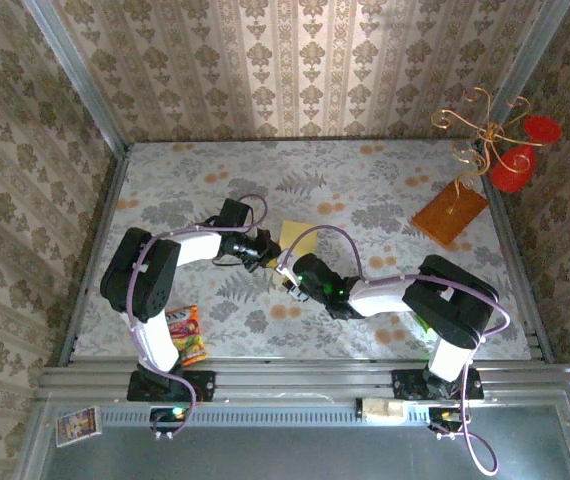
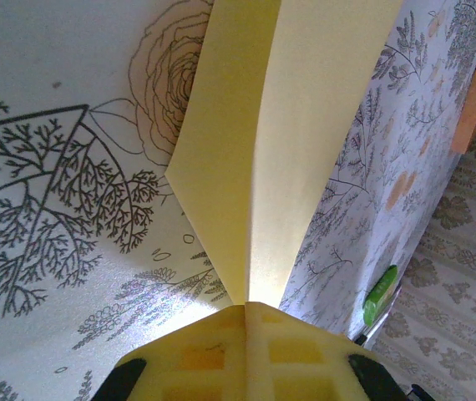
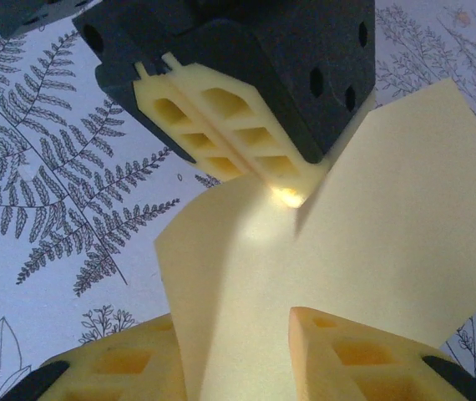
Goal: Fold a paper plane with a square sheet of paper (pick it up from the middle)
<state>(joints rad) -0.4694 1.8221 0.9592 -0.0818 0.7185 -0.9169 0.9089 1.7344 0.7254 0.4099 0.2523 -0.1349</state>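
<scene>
1. The left arm is stretched in toward the middle of the tabletop [image 1: 365, 190]. The left tool [image 2: 246, 307] is pressed together, pinching the yellow sheet [image 3: 372, 225] on its crease.
2. The right arm is reached in from the right, wrist close to the left one. The right tool [image 3: 236, 347] is spread partway, with one finger set on each side of the sheet.
3. The sheet is held mid-tabletop, bent into a V along one crease, with two flaps fanned from the pinch. Whether its far edge touches the tabletop cannot be told.

paper [image 2: 305, 125] cut off at top edge
</scene>
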